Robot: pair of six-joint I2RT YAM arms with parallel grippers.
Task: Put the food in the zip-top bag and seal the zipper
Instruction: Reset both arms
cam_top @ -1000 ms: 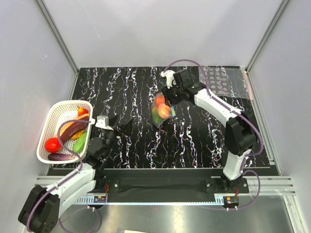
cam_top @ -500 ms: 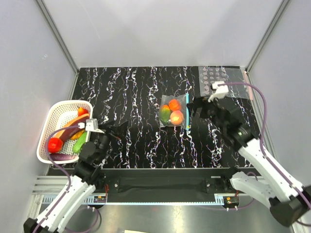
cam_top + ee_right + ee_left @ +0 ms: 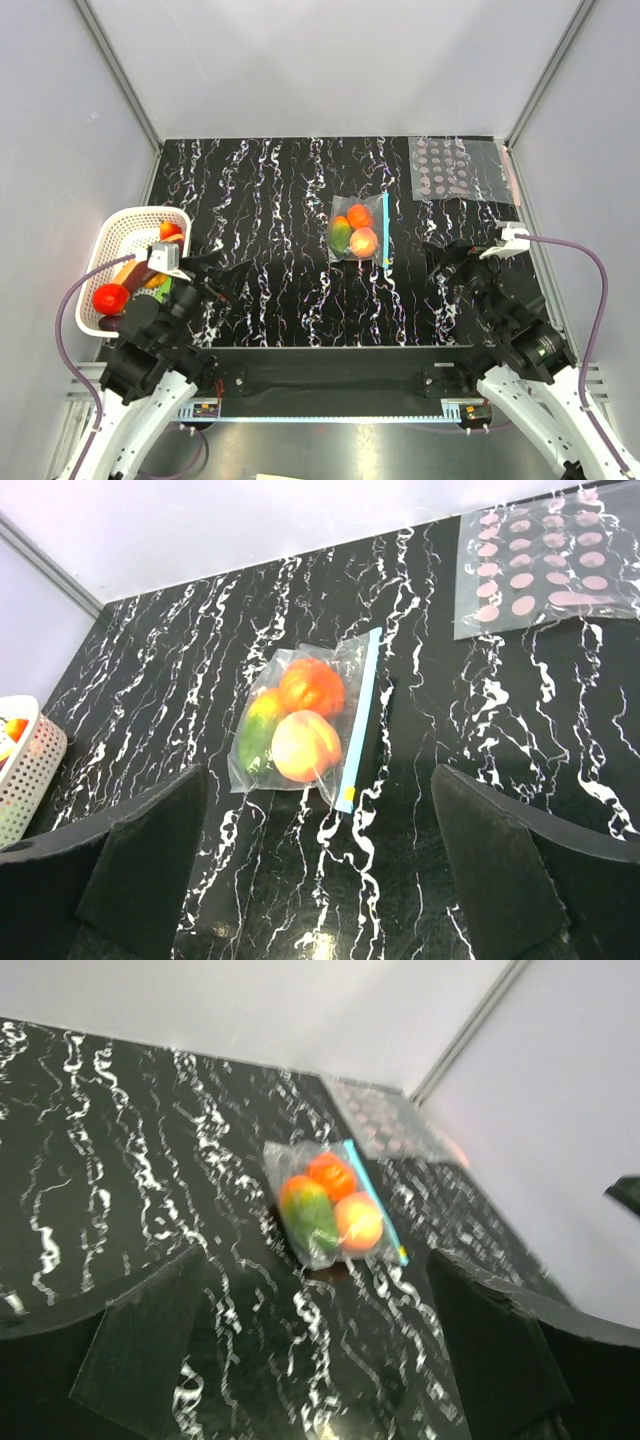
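Filled zip-top bag (image 3: 345, 205) — zipper (image 3: 385, 228) edge rightward

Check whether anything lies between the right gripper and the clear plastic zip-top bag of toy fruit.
Nothing visible does. Only black marbled tabletop lies between the open right gripper and the light blue zipper strip of the clear zip-top bag.

Both arms (image 3: 530, 345) are black with white links, purple cables (image 3: 555, 239) and black jaws.

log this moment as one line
zip-top bag: lying flat, untouched | food: all three inside bag | zipper: on bag's right edge | left gripper: open, empty | right gripper: open, empty
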